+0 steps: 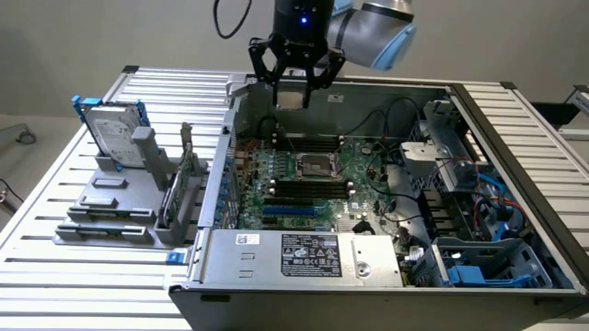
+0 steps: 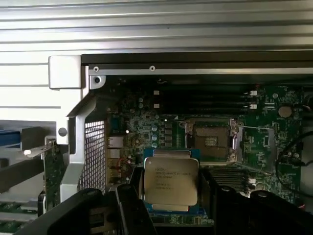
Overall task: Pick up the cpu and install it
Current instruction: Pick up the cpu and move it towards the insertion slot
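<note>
My gripper [image 1: 292, 88] hangs above the back wall of the open computer case [image 1: 515, 172], shut on the cpu [image 1: 292, 95], a small flat silver square. In the wrist view the cpu [image 2: 171, 181] sits between the black fingers [image 2: 128, 198], printed metal top facing the camera. The green board's black-framed socket [image 1: 316, 165] lies below and in front of the gripper, uncovered. The same socket [image 2: 211, 139] appears beyond the chip in the wrist view, its contact field exposed.
A grey fixture [image 1: 110, 207] on the slatted table at the exterior view's left holds a hard drive [image 1: 115, 131] in a blue frame and an upright card [image 1: 184, 183]. The power supply [image 1: 304, 255] fills the case's front. Cables [image 1: 405, 207] and drive bays [image 1: 487, 269] crowd the right.
</note>
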`<state>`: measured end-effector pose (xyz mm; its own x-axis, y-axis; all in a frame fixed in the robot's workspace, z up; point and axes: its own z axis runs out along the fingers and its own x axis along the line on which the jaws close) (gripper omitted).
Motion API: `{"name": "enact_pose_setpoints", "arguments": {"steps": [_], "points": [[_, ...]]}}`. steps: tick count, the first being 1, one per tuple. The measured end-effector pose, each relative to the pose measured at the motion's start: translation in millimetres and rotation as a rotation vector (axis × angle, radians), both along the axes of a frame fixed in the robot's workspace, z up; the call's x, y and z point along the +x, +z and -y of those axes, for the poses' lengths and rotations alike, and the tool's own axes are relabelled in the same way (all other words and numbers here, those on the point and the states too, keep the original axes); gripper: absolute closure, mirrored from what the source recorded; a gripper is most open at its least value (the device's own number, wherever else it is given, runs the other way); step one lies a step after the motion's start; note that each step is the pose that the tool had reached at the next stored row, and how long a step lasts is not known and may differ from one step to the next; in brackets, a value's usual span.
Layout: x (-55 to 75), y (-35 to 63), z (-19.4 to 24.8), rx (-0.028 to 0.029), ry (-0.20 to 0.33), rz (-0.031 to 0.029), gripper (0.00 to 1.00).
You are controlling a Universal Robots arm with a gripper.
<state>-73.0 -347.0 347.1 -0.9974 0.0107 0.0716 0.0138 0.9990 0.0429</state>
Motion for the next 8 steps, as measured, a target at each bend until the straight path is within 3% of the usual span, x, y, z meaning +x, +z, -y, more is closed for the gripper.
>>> {"name": "enact_pose_setpoints", "arguments": {"steps": [8], "points": [[36.5, -14.6, -0.6, -0.0002, 0.0, 0.0, 0.45]]}}
